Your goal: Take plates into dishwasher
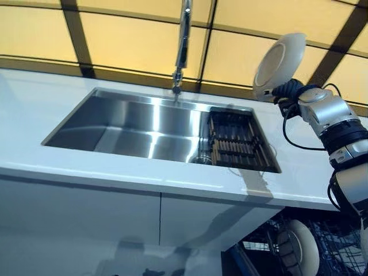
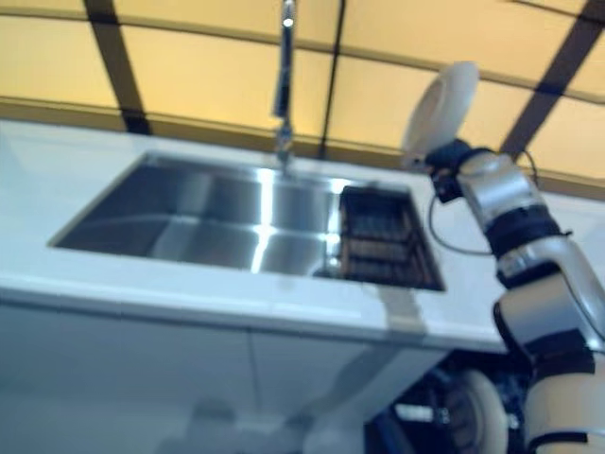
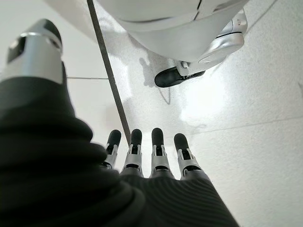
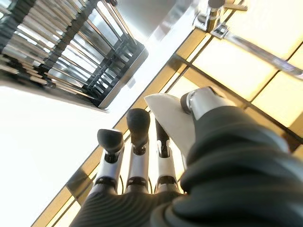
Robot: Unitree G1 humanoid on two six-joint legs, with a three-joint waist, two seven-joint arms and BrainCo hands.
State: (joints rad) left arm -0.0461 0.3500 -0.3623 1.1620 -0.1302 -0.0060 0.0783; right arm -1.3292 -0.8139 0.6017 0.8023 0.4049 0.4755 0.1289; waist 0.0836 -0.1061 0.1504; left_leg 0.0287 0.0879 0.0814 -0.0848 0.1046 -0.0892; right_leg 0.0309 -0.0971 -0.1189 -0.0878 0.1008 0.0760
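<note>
Left of the sink (image 1: pixel 144 129), your left hand (image 3: pixel 151 156) hangs loose, holding nothing. Right of the sink, your right hand (image 4: pixel 142 142) pinches 1 plate (image 1: pixel 279 64) by its edge; a quick swing toward the dishwasher rack (image 1: pixel 322 247) could slip it.

Silver-grey arm (image 1: pixel 336 123), dark ribbed wrist cover.

plate (image 1: pixel 280 65): white
sink (image 1: pixel 138 123): brushed steel, silver
drying rack (image 1: pixel 236 141), in sink: black
countertop (image 1: pixel 52 98), around sink: white
wall tiles (image 1: pixel 132 34), behind sink: yellow, dark joints
</note>
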